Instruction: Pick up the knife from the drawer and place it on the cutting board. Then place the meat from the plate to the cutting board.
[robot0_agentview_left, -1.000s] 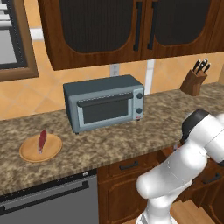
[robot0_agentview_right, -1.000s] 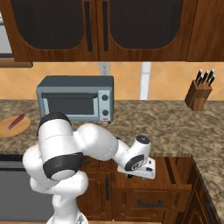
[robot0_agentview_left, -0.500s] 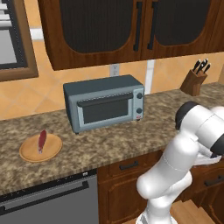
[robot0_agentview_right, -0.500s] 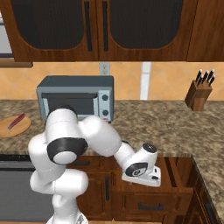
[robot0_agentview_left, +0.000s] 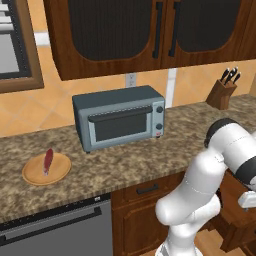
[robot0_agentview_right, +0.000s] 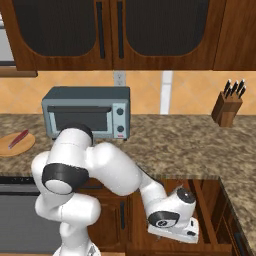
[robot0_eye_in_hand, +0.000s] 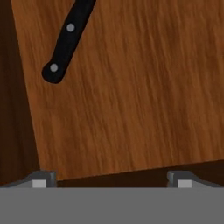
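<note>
The gripper (robot0_eye_in_hand: 109, 178) is lowered into the open drawer (robot0_agentview_right: 210, 200) below the granite counter (robot0_agentview_left: 125, 165); its 2 fingers (robot0_eye_in_hand: 41, 178) are spread fully apart and nothing is held between them. In the hand view, 1 knife (robot0_eye_in_hand: 68, 37) is seen lying flat on the drawer's wooden floor, well apart from the fingertips. Only its black handle with 2 pale rivets is visible; the blade is cut off by the frame edge. Bare wood lies open around the handle, and a dark drawer wall runs close along one side.

On the counter, 1 round tan plate (robot0_agentview_left: 35, 175) is seen near the front edge, with 1 slab of red meat (robot0_agentview_left: 48, 160) on it. 1 toaster oven (robot0_agentview_left: 120, 117) and 1 knife block (robot0_agentview_right: 227, 107) stand toward the wall.
</note>
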